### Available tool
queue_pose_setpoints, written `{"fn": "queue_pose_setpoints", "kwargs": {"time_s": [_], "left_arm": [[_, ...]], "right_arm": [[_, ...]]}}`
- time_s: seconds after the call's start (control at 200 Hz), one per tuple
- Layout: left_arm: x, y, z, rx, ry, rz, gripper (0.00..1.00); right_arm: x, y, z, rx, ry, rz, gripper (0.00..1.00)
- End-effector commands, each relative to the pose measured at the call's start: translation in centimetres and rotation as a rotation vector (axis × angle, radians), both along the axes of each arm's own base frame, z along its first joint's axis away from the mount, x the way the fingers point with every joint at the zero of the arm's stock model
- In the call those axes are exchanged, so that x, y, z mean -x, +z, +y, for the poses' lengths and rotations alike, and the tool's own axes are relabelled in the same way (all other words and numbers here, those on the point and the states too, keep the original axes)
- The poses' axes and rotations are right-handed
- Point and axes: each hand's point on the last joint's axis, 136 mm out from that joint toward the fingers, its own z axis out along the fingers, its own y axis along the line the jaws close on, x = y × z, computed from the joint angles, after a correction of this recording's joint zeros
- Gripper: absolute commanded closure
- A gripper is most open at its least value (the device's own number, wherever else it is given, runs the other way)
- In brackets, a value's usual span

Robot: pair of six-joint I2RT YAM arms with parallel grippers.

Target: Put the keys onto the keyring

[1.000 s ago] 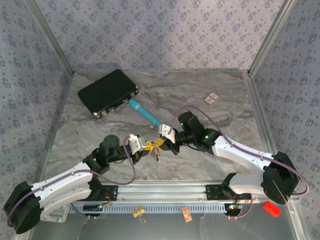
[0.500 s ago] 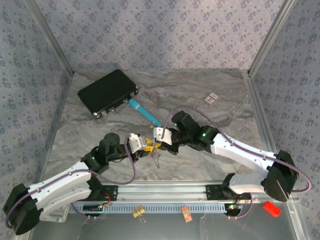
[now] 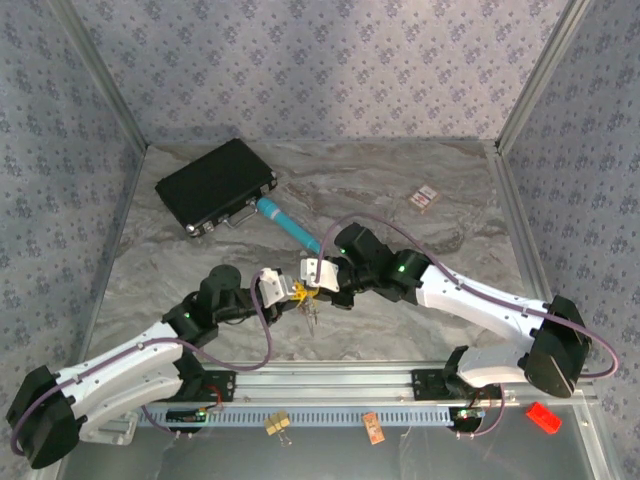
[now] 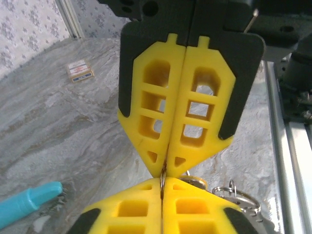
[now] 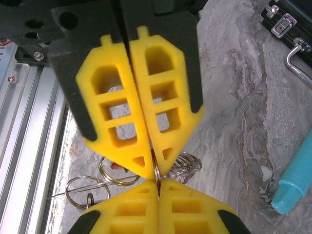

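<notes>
Marbled table point(image 3: 400, 180): black case point(image 3: 215, 185), teal tool point(image 3: 288, 223)

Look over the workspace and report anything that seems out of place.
A binder clip, an orange tag and a red object lie off the marble table, on the strip in front of the mounting rail, probably out of easy reach.

A back wall point(image 3: 320, 60), a left wall point(image 3: 50, 200) and a right wall point(image 3: 590, 180), all papered in pale grey-blue with small floral sprigs, are closing in the scene. Bare aluminium posts point(image 3: 100, 75) are slanting down from the upper corners. A grey marble-patterned tabletop point(image 3: 400, 170) is lying across the middle of the frame in soft, even light, and a slotted aluminium rail point(image 3: 330, 385) is running along the bottom edge.
</notes>
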Motion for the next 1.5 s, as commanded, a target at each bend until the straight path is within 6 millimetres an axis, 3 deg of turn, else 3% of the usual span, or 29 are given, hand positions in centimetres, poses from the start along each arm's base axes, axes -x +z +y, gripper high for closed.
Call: {"fn": "queue_pose_setpoints", "kwargs": {"time_s": [0.0, 0.065, 0.17, 0.285, 0.72, 1.059, 1.369, 1.494], "left_arm": [[0.1, 1.2, -0.4, 0.016, -0.022, -0.026, 1.00], [0.1, 1.3, -0.4, 0.021, -0.023, -0.030, 1.00], [0.2, 1.7, -0.4, 0.053, -0.022, -0.048, 1.00], [0.1, 2.4, -0.6, 0.111, -0.024, -0.062, 1.00], [0.4, 2.3, -0.7, 0.124, -0.043, -0.069, 1.00], [0.6, 2.4, -0.7, 0.126, -0.047, -0.066, 1.00], [0.7, 2.3, -0.6, 0.130, -0.049, -0.059, 1.00], [0.7, 2.4, -0.5, 0.133, -0.043, -0.060, 1.00]], "right_arm": [[0.7, 2.2, 0.6, -0.075, 0.034, 0.001, 1.00], [0.5, 2.4, 0.4, -0.107, 0.013, 0.014, 0.99], [-0.4, 2.5, -0.3, -0.178, -0.041, 0.065, 0.72], [-0.5, 2.0, -0.9, -0.212, -0.060, 0.135, 0.69], [-0.7, 0.0, -1.5, -0.184, -0.082, 0.185, 0.71], [-0.7, 0.1, -1.0, -0.186, -0.065, 0.194, 0.73], [-0.6, 0.0, -0.9, -0.175, -0.049, 0.197, 0.83], [-0.5, -0.3, -0.9, -0.163, -0.042, 0.203, 0.92]]}}
